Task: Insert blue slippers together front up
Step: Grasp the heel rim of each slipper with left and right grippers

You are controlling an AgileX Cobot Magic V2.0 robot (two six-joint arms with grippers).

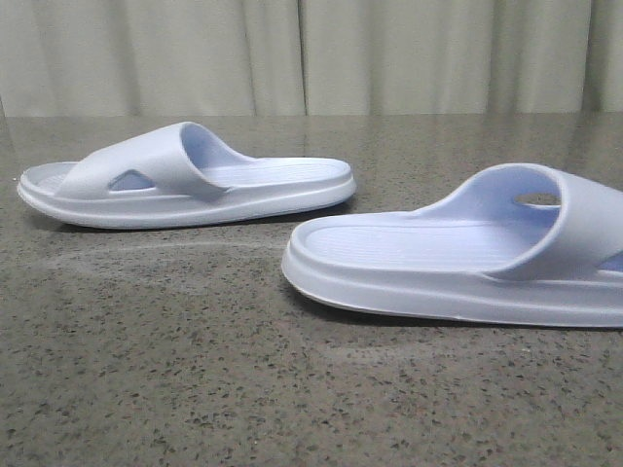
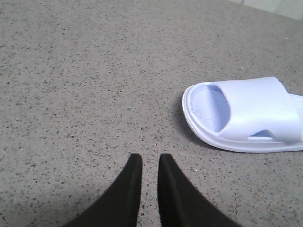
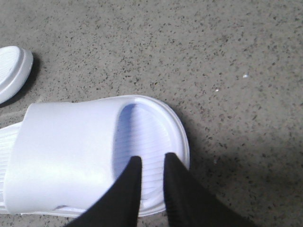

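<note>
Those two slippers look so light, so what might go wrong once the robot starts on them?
Two likely risks. The right gripper hovers over the near slipper with its fingers nearly closed, so it may push the toe rim rather than grab it. The far slipper points the opposite way on a smooth stone table, so it could slide when the left gripper reaches it.

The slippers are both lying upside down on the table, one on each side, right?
Not upside down. The front view shows the left slipper and the right slipper both resting on their soles, straps up, one on each side of the table.
</note>
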